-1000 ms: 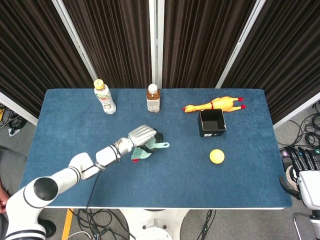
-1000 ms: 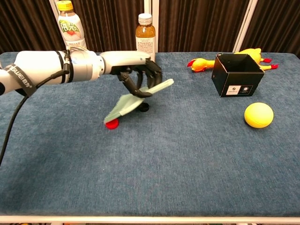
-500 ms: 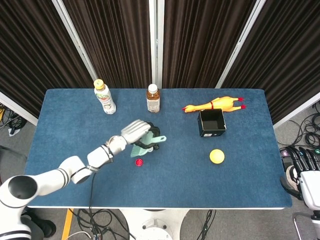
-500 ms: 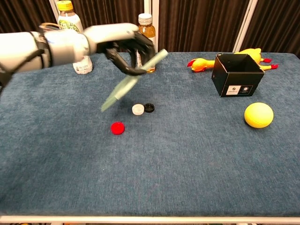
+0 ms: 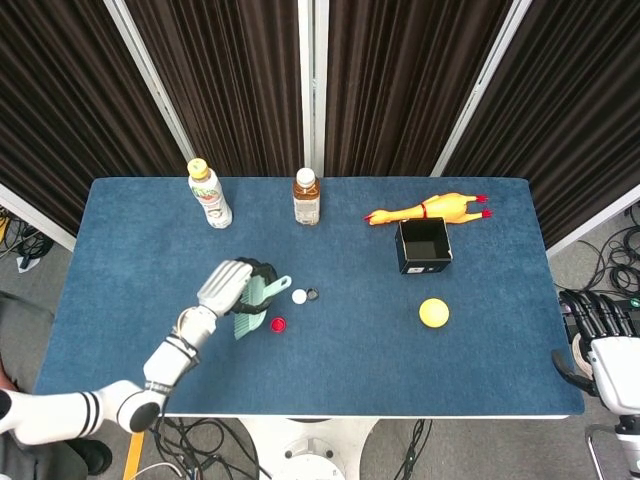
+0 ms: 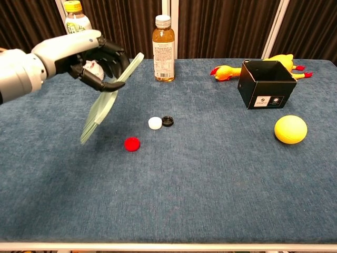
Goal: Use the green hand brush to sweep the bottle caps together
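My left hand grips the pale green hand brush and holds it above the table, tilted, bristle end down and left of the caps. A red cap lies alone on the blue cloth. A white cap and a black cap lie side by side a little further back and to the right. My right hand hangs off the table's right edge, its fingers apart and holding nothing.
Two bottles stand at the back: one with a yellow cap and an amber one. A rubber chicken, a black open box and a yellow ball occupy the right side.
My left hand has lifted the brush off the caps and drawn it back to the left. The red cap now lies uncovered, apart from the white and black caps.
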`<state>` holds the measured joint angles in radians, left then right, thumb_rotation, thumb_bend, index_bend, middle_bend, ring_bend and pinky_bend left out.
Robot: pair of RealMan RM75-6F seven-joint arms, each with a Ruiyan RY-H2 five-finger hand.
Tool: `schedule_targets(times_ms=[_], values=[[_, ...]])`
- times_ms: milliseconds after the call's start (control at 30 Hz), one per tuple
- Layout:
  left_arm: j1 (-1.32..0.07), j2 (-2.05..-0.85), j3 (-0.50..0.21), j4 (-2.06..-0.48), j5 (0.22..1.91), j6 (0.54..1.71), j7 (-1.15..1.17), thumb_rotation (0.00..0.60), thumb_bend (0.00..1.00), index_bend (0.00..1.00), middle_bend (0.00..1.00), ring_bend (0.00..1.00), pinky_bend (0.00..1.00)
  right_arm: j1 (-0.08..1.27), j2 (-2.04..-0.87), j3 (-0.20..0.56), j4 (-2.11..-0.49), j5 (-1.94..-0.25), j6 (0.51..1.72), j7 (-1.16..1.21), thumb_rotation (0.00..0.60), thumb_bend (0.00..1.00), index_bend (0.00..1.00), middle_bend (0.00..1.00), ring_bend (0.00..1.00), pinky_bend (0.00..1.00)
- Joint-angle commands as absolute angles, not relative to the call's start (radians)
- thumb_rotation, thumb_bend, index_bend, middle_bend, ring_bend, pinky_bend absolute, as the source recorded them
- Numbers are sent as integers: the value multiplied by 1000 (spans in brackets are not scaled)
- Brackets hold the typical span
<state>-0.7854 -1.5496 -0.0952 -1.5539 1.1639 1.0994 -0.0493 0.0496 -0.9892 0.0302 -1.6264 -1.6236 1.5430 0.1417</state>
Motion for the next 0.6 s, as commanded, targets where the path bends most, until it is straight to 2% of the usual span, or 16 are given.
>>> schedule_targets(times_ms=[33,233,600], values=[[-730,-1649,-110,-1620,1090,1214,139,600,465,493,537,397,328,48,-989,30,-1628,-1620,1544,141,600,252,0,89,0,0],[-713,-1755,-129,-1596,1068,1270,257,600,465,493,538,397,332,44,-990,27,-1623,-1614,1545,146,600,252,0,89,0,0],[-715,-1920,-153,-1461,1076,1295,418,600,465,493,538,397,335,41,-989,25,-1619,-1607,1545,151,600,251,0,89,0,0]])
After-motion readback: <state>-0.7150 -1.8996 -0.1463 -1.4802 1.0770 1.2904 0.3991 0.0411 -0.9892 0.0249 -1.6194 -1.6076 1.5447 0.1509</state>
